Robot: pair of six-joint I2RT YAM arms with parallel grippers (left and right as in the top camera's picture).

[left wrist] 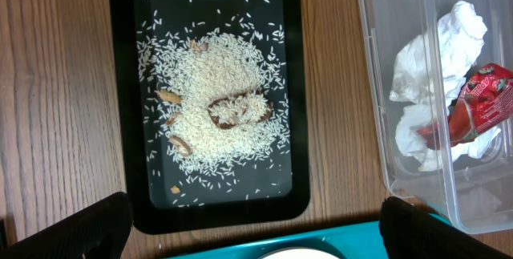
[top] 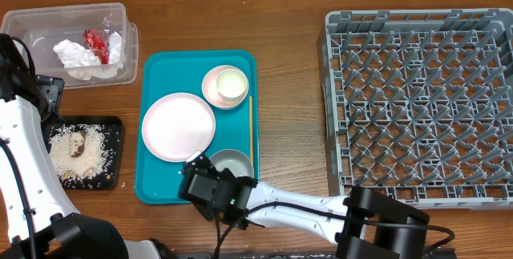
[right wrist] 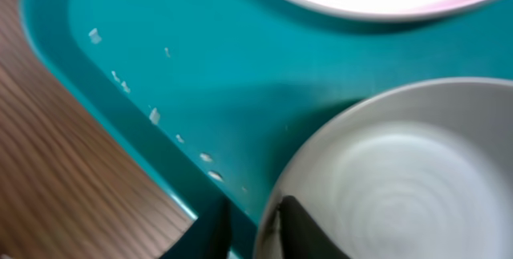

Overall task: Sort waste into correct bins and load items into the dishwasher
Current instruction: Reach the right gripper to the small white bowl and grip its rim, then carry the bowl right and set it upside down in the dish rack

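A small grey-white bowl sits at the front of the teal tray. My right gripper straddles its near rim. One finger is inside against the rim; a thin strip of teal shows between the outer finger and the bowl. The large plate and a cup on a saucer rest on the same tray. My left gripper hangs wide open and bare over the black tray of rice crumbs and a brown scrap. The clear tub holds napkins and the red wrapper.
The grey dish rack fills the right side of the table, with no dishes in it. A thin wooden stick lies along the teal tray's right edge. A few rice grains dot the tray's corner.
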